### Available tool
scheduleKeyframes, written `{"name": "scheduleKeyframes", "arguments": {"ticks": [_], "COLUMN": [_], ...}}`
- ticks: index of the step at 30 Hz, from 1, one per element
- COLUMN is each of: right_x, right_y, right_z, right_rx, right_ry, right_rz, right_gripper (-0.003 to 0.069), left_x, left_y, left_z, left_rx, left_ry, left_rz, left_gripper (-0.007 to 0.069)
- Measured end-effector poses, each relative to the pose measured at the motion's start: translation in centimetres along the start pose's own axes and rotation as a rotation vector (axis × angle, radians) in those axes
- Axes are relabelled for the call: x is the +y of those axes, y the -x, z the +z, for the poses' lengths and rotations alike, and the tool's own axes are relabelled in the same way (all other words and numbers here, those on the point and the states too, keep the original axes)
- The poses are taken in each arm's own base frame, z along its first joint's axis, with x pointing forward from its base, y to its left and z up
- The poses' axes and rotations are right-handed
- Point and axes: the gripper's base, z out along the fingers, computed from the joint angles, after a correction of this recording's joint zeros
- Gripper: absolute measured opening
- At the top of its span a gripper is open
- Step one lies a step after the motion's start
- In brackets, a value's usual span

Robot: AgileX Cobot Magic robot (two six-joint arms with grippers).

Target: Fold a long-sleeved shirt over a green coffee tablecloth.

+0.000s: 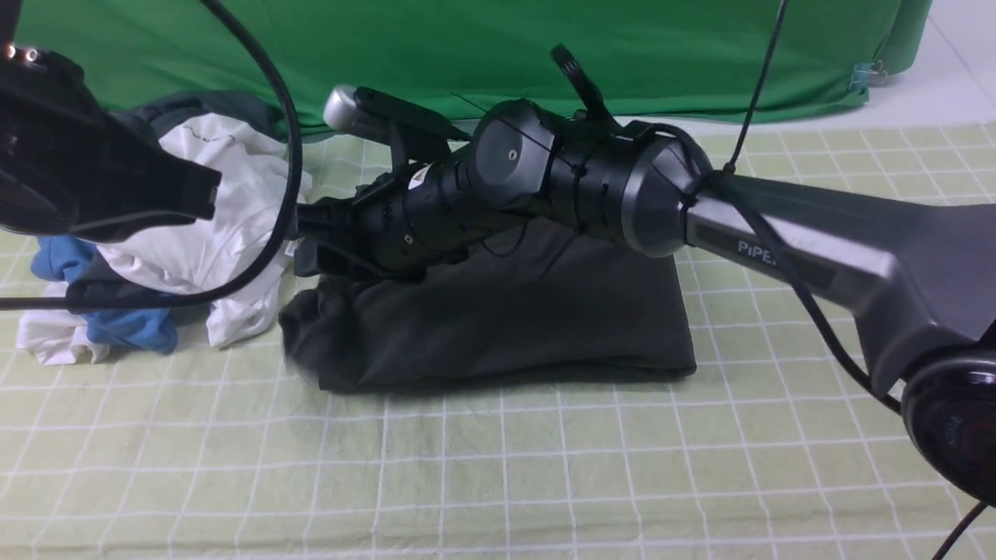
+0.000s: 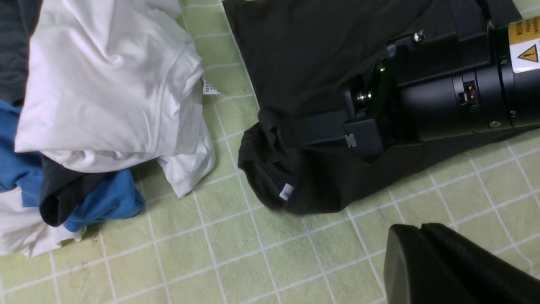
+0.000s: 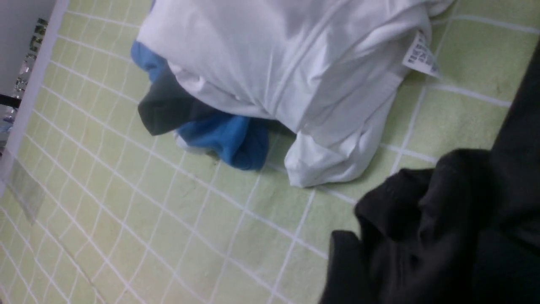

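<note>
The right claw (image 1: pixel 311 233) reaches across a large black long-sleeved shirt (image 1: pixel 498 311) and works at its bunched end, beside a heap of white, blue and dark garments (image 1: pixel 226 202). The shirt lies on the pale green gridded tablecloth (image 1: pixel 529 467), its body drawn into a wide, low bundle, with the crumpled part toward the robot's left and a straighter edge toward its right. A small white label (image 2: pixel 286 191) shows on the rumpled fabric in the left wrist view.

The right claw is spread, not pinching cloth, though this is hard to see: dark fingers merge with dark fabric, and the right wrist view is blurred there. The left claw (image 1: pixel 204 194) hangs above the garment heap, its fingers pressed together on nothing, apart from the shirt.

The step in hand appears to be a fold made from the shirt's left end, with the right arm laying or releasing cloth there. The job looks well along but unfinished, the rumpled end being far from neat. The next move calls for freeing the right claw without dragging the layer, lifting the arm clear, then flattening or tucking the loose end. A snagged layer could pull the fold open.
</note>
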Motion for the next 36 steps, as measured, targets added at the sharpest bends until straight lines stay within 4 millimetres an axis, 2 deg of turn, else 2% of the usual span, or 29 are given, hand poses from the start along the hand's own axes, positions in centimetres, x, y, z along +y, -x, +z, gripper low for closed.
{"name": "scheduleKeyframes", "arguments": {"ticks": [3, 7, 9, 11, 13, 14, 16, 19, 20, 21, 23, 27, 31, 36], "right_x": [-0.2, -1.3, -2.4, -4.1, -5.3, -6.4, -7.7, -8.8, -8.8, -9.3, -9.7, -10.0, -10.2, -11.4], "right_y": [0.1, 1.6, 3.2, 4.8, 5.7, 6.4, 7.2, 7.5, 7.4, 7.2, 6.8, 5.4, 4.3, 2.8], "right_z": [-0.6, -3.2, -5.9, -9.3, -11.6, -13.7, -17.0, -20.9, -21.1, -22.6, -24.3, -25.4, -25.5, -24.4], "right_rx": [0.036, 0.066, 0.068, 0.076, 0.083, 0.094, 0.103, 0.149, 0.155, 0.199, 0.230, 0.278, 0.316, 0.364], "right_ry": [-0.001, -0.025, -0.073, -0.143, -0.190, -0.230, -0.289, -0.369, -0.370, -0.417, -0.466, -0.495, -0.488, -0.484], "right_rz": [-0.046, -0.135, -0.191, -0.225, -0.237, -0.242, -0.262, -0.293, -0.292, -0.299, -0.312, -0.312, -0.315, -0.310], "right_gripper": [0.0501, 0.0501, 0.0454, 0.0335, 0.0222, 0.0113, 0.0040, 0.0012, 0.0011, 0.0007, 0.0006, 0.0006, 0.0005, 0.0005], "left_x": [0.1, 0.1, 0.2, 0.2, 0.2, 0.2, 0.2, 0.1, 0.1, 0.1, 0.2, 1.1, 2.3, 4.9], "left_y": [0.0, 0.0, 0.0, 0.2, 0.3, 0.5, 0.8, 1.3, 1.3, 1.5, 1.6, 2.3, 2.8, 2.4], "left_z": [0.0, 0.0, 0.3, 1.1, 2.1, 3.4, 5.9, 9.5, 9.7, 11.7, 14.4, 18.4, 20.8, 24.5], "left_rx": [0.000, 0.002, 0.011, 0.036, 0.063, 0.097, 0.142, 0.172, 0.180, 0.187, 0.213, 0.229, 0.252, 0.313], "left_ry": [0.010, 0.016, 0.016, 0.017, 0.014, 0.006, -0.011, -0.045, -0.047, -0.057, -0.057, 0.010, 0.076, 0.121], "left_rz": [0.006, 0.008, -0.007, -0.027, -0.038, -0.045, -0.053, -0.049, -0.052, -0.053, -0.056, -0.071, -0.115, -0.190], "left_gripper": [0.0011, 0.0011, 0.0011, 0.0011, 0.0011, 0.0011, 0.0011, 0.0011, 0.0011, 0.0011, 0.0013, 0.0034, 0.0087, 0.0255]}}
